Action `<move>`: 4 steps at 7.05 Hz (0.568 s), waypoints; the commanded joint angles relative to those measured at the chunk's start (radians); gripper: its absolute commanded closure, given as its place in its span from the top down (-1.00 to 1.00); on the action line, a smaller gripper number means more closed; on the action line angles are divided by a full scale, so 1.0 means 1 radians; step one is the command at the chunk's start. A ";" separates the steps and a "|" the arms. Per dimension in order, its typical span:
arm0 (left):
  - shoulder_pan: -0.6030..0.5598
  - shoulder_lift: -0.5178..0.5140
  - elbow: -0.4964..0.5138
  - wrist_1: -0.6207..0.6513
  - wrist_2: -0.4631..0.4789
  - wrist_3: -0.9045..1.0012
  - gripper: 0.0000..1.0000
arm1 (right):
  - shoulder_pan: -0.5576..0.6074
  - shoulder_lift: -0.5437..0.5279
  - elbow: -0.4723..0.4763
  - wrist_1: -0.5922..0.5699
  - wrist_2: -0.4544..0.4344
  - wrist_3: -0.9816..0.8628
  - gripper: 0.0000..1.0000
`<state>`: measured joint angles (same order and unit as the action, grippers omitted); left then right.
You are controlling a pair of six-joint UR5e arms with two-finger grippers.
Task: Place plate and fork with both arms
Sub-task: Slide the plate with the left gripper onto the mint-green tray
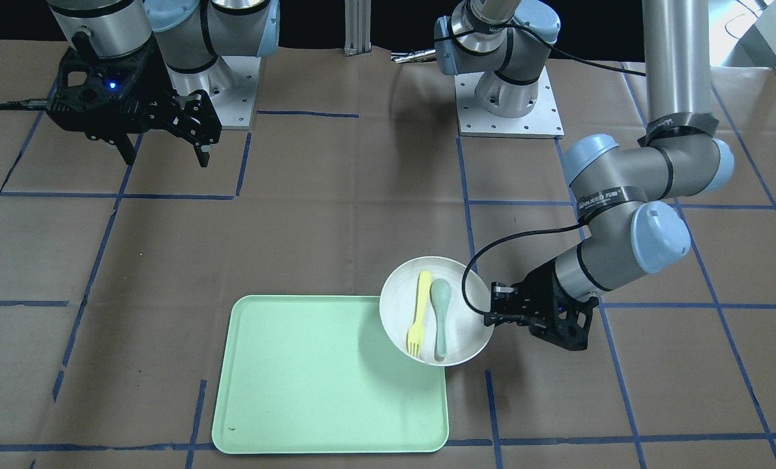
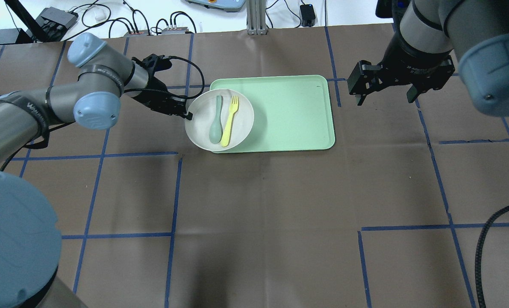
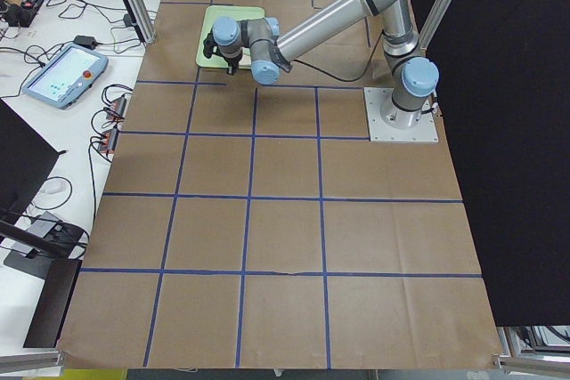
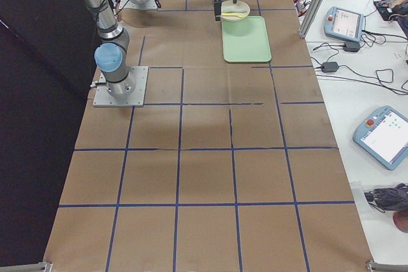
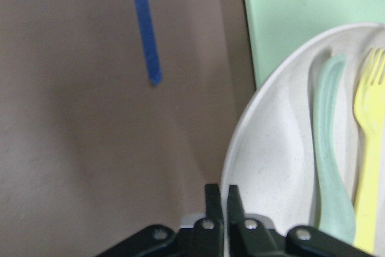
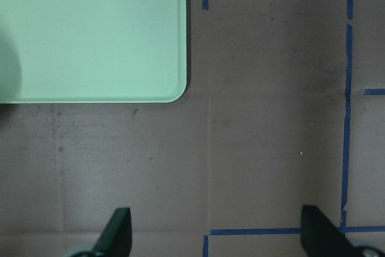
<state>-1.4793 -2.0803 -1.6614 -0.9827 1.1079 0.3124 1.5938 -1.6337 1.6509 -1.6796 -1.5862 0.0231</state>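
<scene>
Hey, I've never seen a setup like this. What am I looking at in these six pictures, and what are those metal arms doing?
These are two robot arms bolted to a paper-covered table, each ending in a black two-finger gripper. All six pictures show one moment: two look down from opposite sides of the table, two from its ends, and two come from cameras on the wrists. A pale green tray lies on the table. The left gripper pinches the rim of a white plate that overlaps the tray's edge; a yellow fork and a grey-green spoon lie in it. The right gripper hangs open and empty beside the tray.
</scene>
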 commanded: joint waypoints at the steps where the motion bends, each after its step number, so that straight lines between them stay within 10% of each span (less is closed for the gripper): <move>1: -0.126 -0.128 0.167 -0.001 0.003 -0.125 -0.95 | 0.000 0.000 0.000 0.000 0.000 0.000 1.00; 4: -0.160 -0.196 0.227 0.001 0.006 -0.127 -0.94 | 0.000 0.000 0.000 0.000 0.000 0.000 1.00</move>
<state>-1.6314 -2.2493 -1.4622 -0.9823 1.1128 0.1869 1.5938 -1.6337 1.6506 -1.6797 -1.5861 0.0230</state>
